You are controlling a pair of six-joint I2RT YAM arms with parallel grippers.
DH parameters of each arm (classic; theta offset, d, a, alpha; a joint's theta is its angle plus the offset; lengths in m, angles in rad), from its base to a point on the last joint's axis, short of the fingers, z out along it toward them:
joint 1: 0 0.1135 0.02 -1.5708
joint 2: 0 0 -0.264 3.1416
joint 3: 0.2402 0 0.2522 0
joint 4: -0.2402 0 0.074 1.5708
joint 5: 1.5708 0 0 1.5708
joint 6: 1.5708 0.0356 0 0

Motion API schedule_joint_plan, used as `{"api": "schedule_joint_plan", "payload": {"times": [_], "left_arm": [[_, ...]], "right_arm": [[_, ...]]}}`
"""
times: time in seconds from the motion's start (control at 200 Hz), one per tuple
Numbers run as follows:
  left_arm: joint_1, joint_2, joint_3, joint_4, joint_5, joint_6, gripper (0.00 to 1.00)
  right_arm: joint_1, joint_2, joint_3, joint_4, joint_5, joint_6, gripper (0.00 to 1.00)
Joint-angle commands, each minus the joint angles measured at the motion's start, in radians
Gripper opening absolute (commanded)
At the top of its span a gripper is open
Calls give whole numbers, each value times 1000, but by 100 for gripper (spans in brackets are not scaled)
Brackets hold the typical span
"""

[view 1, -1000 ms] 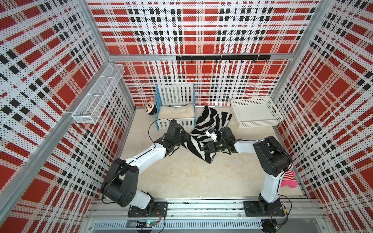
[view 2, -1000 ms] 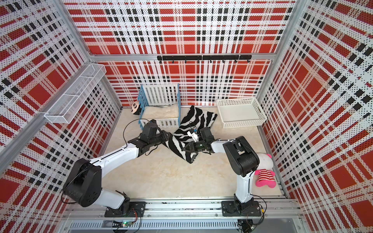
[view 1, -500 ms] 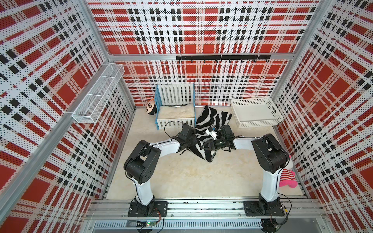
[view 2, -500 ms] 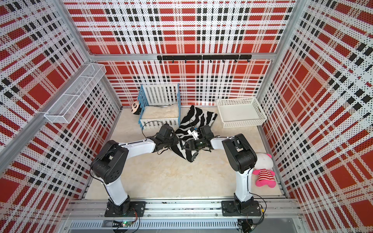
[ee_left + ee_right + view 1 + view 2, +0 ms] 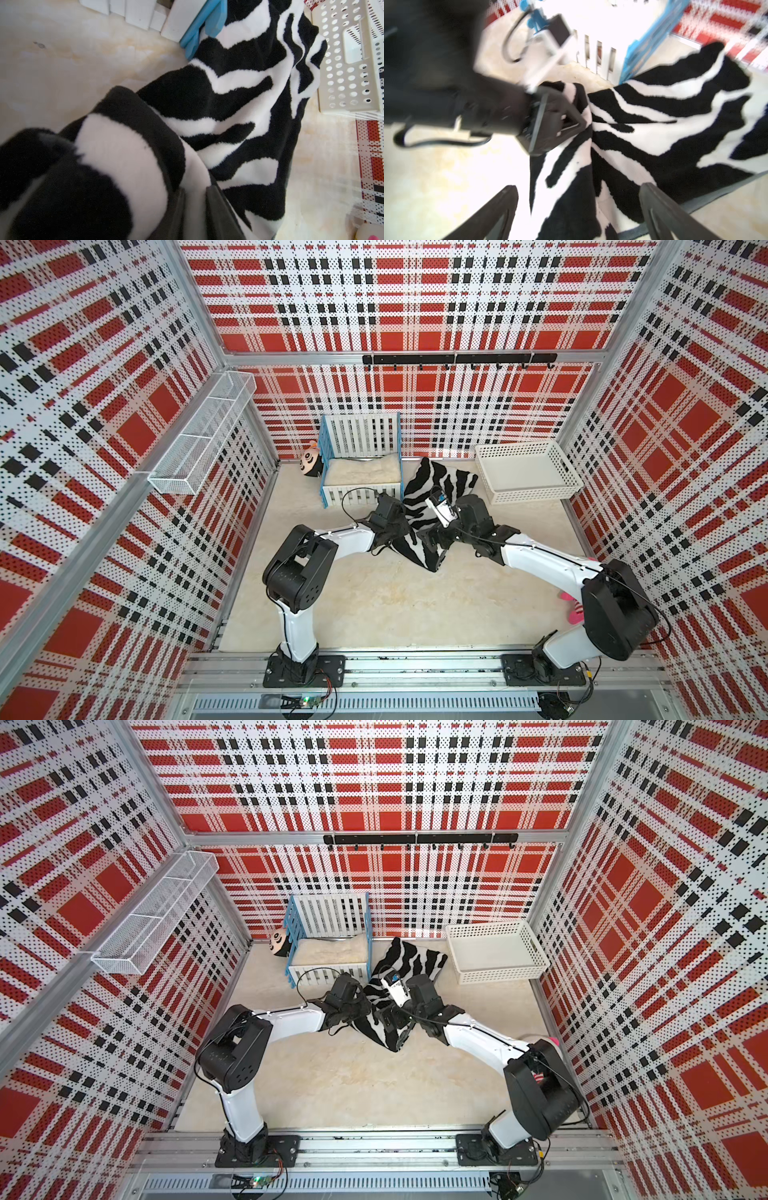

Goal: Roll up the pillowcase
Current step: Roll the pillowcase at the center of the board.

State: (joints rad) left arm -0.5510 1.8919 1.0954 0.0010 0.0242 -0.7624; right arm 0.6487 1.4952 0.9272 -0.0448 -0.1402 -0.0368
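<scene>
Left arm (image 5: 345,537) has folded in since a second ago: its elbow, then low by the left wall, now stands up close to its base. The left hand (image 5: 395,524) has shifted across toward the right one.

Left hand is clamped on a bunched fold of the pillowcase (image 5: 436,489). The right wrist view shows its fingers (image 5: 566,112) pinched onto the zebra plush, and my left wrist view shows white pile squeezed between them.

Right hand (image 5: 578,187) stands wide apart and straddles the cloth, gripping nothing that I can see. That view is smeared.

Pillowcase lies zebra side up toward the back edge of the table (image 5: 374,605), between the blue-and-white cot (image 5: 361,493) and the white basket (image 5: 525,489). Its far corner lies by the back wall. Its near end narrows to a point toward the table's middle, with only the left hand on it.

Cream cushion (image 5: 361,470) sits in the cot, and a doll head (image 5: 311,458) is just beside the cot at the back left. Pink striped plush toy (image 5: 575,608) peeks out from behind my right arm (image 5: 548,568) at the table's right edge.
</scene>
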Motion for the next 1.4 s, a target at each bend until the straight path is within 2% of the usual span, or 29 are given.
{"api": "schedule_joint_plan", "payload": {"times": [0.0,0.165,0.261,0.376,0.451,0.581,0.646,0.686,0.717,0.847,1.037,1.182,1.218,1.393], "left_arm": [[-1,44,25,-10,23,-11,24],[-1,41,25,-10,27,-11,24],[-1,37,16,-10,27,-12,24],[1,26,4,-10,23,-15,24],[2,18,-3,-9,22,-16,24],[8,7,-5,-7,24,-17,24],[11,3,-6,-7,27,-18,24],[14,-1,-6,-7,29,-18,24],[19,-6,-7,-7,31,-18,24],[66,-69,-22,-9,52,-25,24],[202,-268,-86,-33,76,-23,27],[295,-418,-162,-83,76,8,27],[342,-454,-186,-92,75,16,27],[391,-604,-284,-118,43,50,29]], "right_arm": [[72,18,-62,10,219,-157,99],[169,124,-47,38,335,-221,100],[179,165,-29,61,340,-227,100],[181,215,-12,78,407,-243,100],[181,245,-7,91,423,-248,96],[181,279,-13,104,419,-240,80],[181,281,-17,103,399,-238,58],[180,279,-18,92,380,-237,41],[180,276,-19,87,365,-233,33],[178,253,-10,37,263,-196,20],[188,231,19,-30,75,-115,17],[244,241,53,-38,-6,-49,17],[254,247,62,-37,-33,-25,17],[250,243,44,28,-151,143,17]]}}
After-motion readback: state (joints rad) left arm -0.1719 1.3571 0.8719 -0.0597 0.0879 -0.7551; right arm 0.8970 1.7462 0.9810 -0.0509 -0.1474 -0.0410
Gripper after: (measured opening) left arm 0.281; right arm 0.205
